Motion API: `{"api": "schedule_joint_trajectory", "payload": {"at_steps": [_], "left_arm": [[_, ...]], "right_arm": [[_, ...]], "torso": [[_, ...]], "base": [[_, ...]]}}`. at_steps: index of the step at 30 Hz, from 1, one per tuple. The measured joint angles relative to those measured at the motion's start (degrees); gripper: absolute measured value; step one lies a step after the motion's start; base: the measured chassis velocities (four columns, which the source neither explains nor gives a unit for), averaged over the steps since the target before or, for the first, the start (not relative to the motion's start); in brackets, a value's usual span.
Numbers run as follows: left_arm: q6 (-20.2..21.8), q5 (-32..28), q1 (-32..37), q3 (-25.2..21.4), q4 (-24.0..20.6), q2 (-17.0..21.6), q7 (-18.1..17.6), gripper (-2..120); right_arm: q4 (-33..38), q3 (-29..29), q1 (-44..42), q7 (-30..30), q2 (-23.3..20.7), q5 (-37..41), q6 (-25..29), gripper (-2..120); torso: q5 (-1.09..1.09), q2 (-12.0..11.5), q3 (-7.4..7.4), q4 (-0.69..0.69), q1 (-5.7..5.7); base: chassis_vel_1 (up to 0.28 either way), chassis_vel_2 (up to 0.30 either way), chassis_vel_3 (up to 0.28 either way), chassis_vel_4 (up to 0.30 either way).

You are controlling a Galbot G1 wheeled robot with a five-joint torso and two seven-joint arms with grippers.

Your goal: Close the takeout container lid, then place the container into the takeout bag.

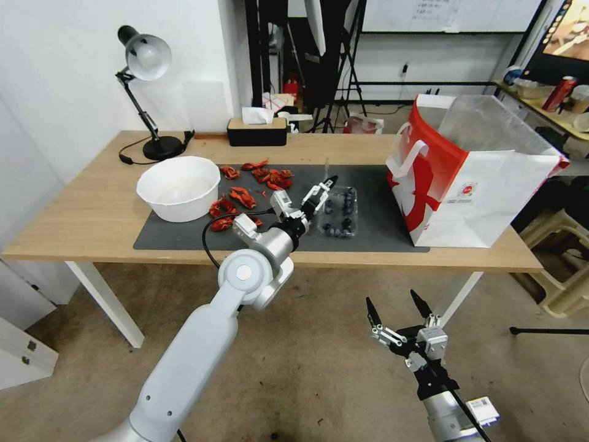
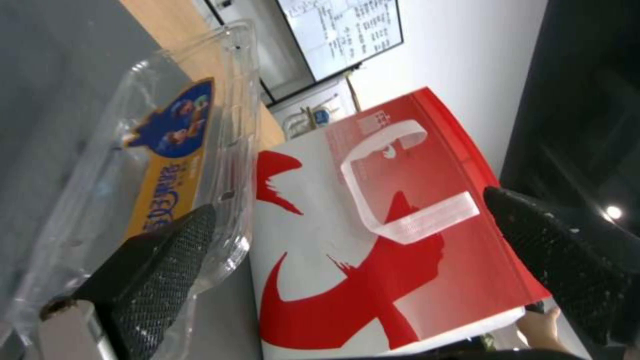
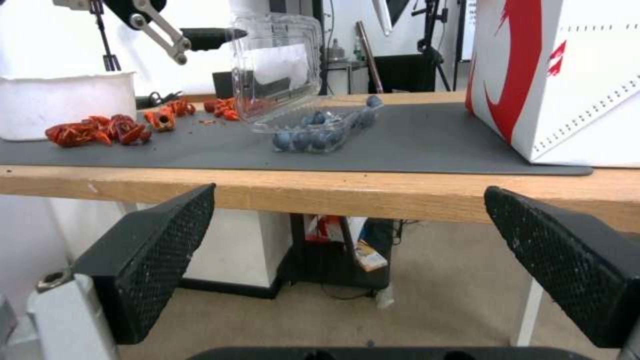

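The left gripper (image 1: 321,190) reaches out over the dark mat (image 1: 380,233) with its fingers spread wide and nothing held between them. One fingertip (image 2: 163,250) lies against the outer face of the lid (image 2: 180,165), which stands raised, close to upright, on the side of the takeout container (image 1: 339,212) nearest this gripper. The tray with the berries lies just beyond the fingertips, toward the takeout bag (image 1: 485,184); so closing looks like a push away from the gripper, over the hinge and down onto the tray. The container's long axis runs roughly from the near edge of the table (image 1: 92,209) to the far one, across the gripper's reach. The left arm is plainly the nearer one; the right gripper (image 1: 396,310) hangs well apart, below the table edge, its fingers also spread and empty.

The container is small, clear and thin-walled, with dark blueberries (image 3: 313,135) in its tray. The lid carries a label (image 2: 167,185) that looks yellow and blue from this gripper's side.
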Motion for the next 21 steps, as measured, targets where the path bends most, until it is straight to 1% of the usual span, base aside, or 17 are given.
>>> {"api": "schedule_joint_trajectory", "payload": {"at_steps": [8,15,21], "left_arm": [[0.69,0.30,-1.66,1.71,1.26,-0.39,0.71,100],[1.03,1.45,-4.11,4.25,3.57,-0.67,1.68,100],[1.18,1.94,-5.74,5.52,5.64,-0.82,2.47,100]], "right_arm": [[0.07,0.19,-0.08,0.00,0.18,0.00,0.00,100],[0.12,0.64,-0.27,-0.05,0.55,0.01,0.13,100],[0.07,0.75,-0.28,-0.10,0.70,0.01,0.21,100]], "torso": [[0.00,0.00,0.00,0.00,0.00],[0.00,0.00,0.00,0.00,0.00],[0.00,0.00,0.00,0.00,0.00]], "base": [[0.000,0.000,0.000,0.000],[0.000,0.000,0.000,0.000],[0.000,0.000,0.000,0.000]]}}
